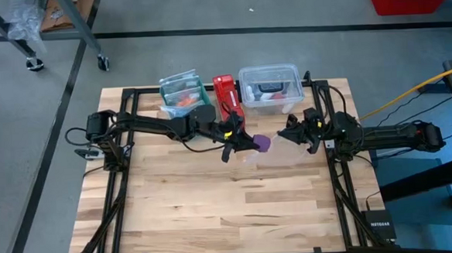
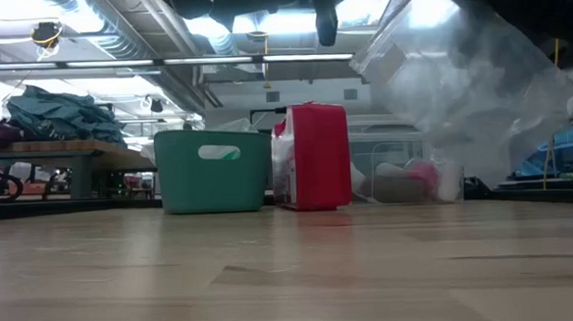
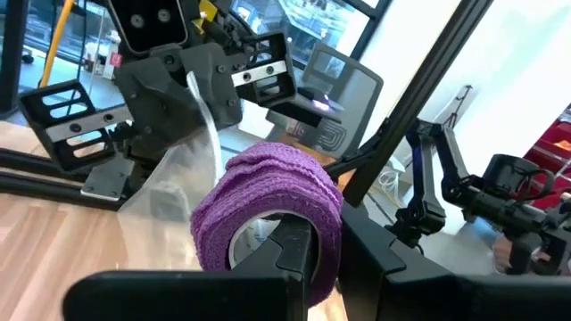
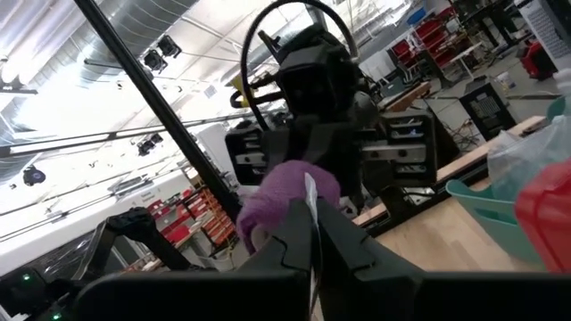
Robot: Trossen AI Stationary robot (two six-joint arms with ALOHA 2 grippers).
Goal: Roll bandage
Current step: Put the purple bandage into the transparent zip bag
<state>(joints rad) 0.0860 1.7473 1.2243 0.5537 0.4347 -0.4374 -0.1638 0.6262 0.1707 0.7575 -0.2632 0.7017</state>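
Left tool (image 1: pixel 242 141): its two dark fingers (image 3: pixel 294 254) are clamped on the bandage. It is up in the air over the middle of the back part of the surface.
Bandage (image 3: pixel 268 209): a small purple roll of soft cloth. It sits in the left tool, up off the surface. From above it shows as a purple spot just beside the right tool's bag.
Right tool (image 1: pixel 294 133): its fingers (image 4: pixel 308 236) are pressed together on the thin edge of a clear plastic bag. It is in the air too, facing the left tool, near it.
Clear plastic bag (image 2: pixel 470 92): it hangs down from the right tool, see-through and crinkly. It is between the two tools, and its open end is just beside the bandage. It does not touch the surface in the low view.
Surface (image 1: pixel 215 212): made of light wood planks, with a black frame around it.
Red box (image 2: pixel 316 157): it stands upright at the back of the surface, between the green bin and the clear tub.
Green bin (image 2: pixel 213 169): at the back, just beside the red box, with things inside that show from above.
Clear tub (image 1: pixel 270 89): at the back on the other side of the red box, with small things inside.
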